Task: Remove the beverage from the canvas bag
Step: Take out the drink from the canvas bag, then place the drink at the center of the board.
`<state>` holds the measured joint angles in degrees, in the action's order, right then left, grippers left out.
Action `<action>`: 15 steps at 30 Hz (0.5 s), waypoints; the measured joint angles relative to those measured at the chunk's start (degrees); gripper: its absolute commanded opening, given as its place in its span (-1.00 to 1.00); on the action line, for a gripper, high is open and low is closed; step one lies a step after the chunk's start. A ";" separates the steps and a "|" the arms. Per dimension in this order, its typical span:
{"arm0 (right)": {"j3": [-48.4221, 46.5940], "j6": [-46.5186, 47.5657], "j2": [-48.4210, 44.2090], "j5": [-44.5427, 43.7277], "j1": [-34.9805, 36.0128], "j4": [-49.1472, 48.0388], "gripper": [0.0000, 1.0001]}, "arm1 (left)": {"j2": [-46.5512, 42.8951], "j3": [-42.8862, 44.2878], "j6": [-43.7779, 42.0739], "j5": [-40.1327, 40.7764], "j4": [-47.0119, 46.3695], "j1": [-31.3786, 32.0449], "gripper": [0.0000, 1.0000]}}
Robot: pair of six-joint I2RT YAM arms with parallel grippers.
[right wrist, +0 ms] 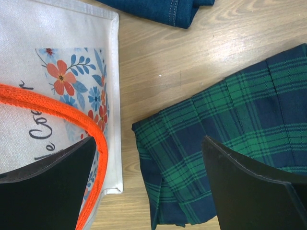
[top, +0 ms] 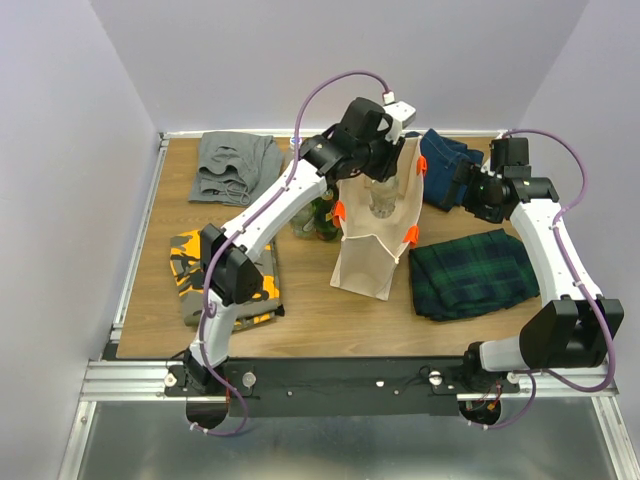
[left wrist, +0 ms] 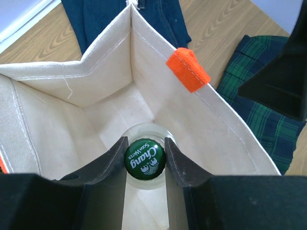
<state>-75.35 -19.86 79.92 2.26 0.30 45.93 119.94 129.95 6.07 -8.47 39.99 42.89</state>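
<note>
Left tool (left wrist: 145, 143), clenched on the Chang soda-water bottle (left wrist: 145, 160) inside the canvas bag (left wrist: 96, 81), should lift straight up while right tool (right wrist: 148, 187) hangs released.

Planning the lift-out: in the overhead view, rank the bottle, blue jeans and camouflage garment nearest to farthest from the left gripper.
1. Bottle, in the canvas bag, between the jaws of the left gripper.
2. Blue jeans, behind-right of the bag.
3. Camouflage garment, table's front left.
</note>
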 measured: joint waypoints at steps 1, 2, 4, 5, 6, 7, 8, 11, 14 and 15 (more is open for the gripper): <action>0.00 0.00 0.00 0.00 0.02 0.02 1.00 | -0.20 0.02 0.02 -0.11 0.07 0.00 -1.00; 0.00 0.00 0.00 0.00 0.00 0.00 1.00 | -0.46 0.04 0.02 -0.20 0.22 0.00 -1.00; 0.00 0.00 0.00 0.00 0.02 0.00 1.00 | -0.98 0.07 0.04 -0.24 0.57 0.00 -1.00; 0.00 0.00 0.00 0.00 0.00 0.00 1.00 | -1.29 0.07 0.04 -0.24 0.74 0.00 -1.00; 0.00 0.00 0.00 0.00 0.00 0.00 1.00 | -1.66 0.07 0.04 -0.26 1.03 0.00 -1.00; 0.00 0.00 0.00 0.00 0.00 0.00 1.00 | -1.92 0.09 0.04 -0.26 1.22 0.00 -1.00; 0.00 0.00 0.00 0.00 0.02 0.00 1.00 | -2.36 0.11 0.02 -0.28 1.51 0.00 -1.00; 0.00 -0.02 0.00 0.00 0.02 0.00 1.00 | -3.50 0.13 0.02 -0.37 1.99 0.00 -1.00; 0.00 -0.02 0.00 0.00 0.02 0.00 1.00 | -4.46 0.22 0.00 -0.39 2.43 0.00 -1.00; 0.00 -0.02 0.00 0.00 0.02 0.00 1.00 | -4.68 0.28 0.00 -0.39 2.51 0.00 -1.00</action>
<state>-75.35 -19.88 79.92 2.26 0.32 45.93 115.26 130.23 6.07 -8.86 42.50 42.89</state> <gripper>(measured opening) 0.998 0.400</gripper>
